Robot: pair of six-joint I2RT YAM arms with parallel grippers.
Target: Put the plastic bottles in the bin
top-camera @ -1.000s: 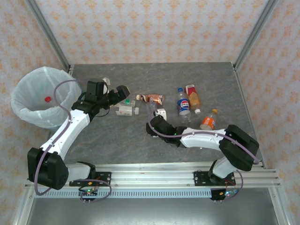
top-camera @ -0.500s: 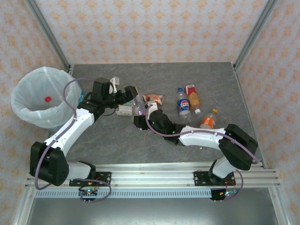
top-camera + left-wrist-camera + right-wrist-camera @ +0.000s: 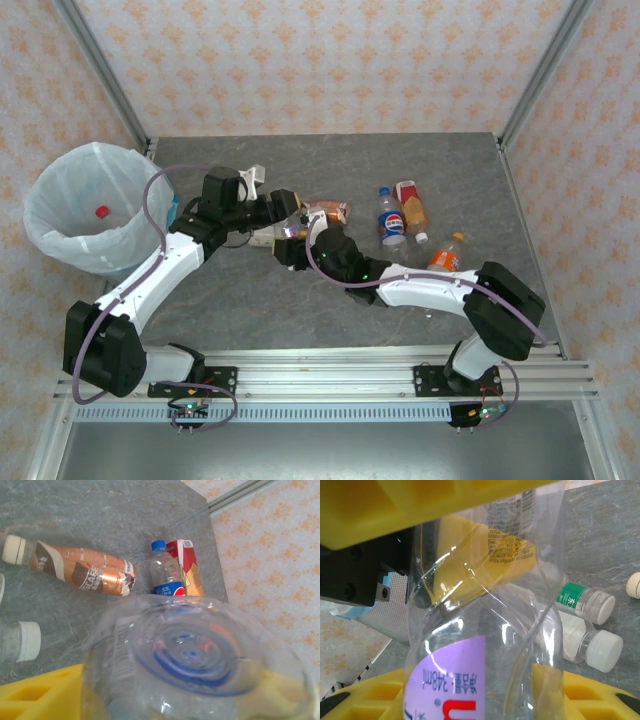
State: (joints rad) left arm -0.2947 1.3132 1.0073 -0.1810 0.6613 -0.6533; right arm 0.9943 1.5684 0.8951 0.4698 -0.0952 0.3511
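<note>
Two grippers at one clear btl, prob. a handover. R gripper has it clamped round the body, purple label between the fingers, so the base end is free for the other hand. L gripper comes in at that base, yellow fingers either side, part-open; can't tell if they've got a firm grip yet. Reason, I'd guess: L arm is on the bin side, R arm's reach is prob. too short. R should let go only once L has it firmly; thin plastic may buckle or slip if both pull.

Just past the grippers, w/ caps pointing right in the R wrist view: green-label btl and white-capped btl, both lying on the table. Brown-label btl lies nearby, upper left of the L wrist view.

Further out, right of centre in the top view: Pepsi btl beside red-and-tan btl, then orange-label btl nearer the R arm. All still to be binned.

Bin, bag-lined, upper left of the frame; red cap inside, so prob. some done.
</note>
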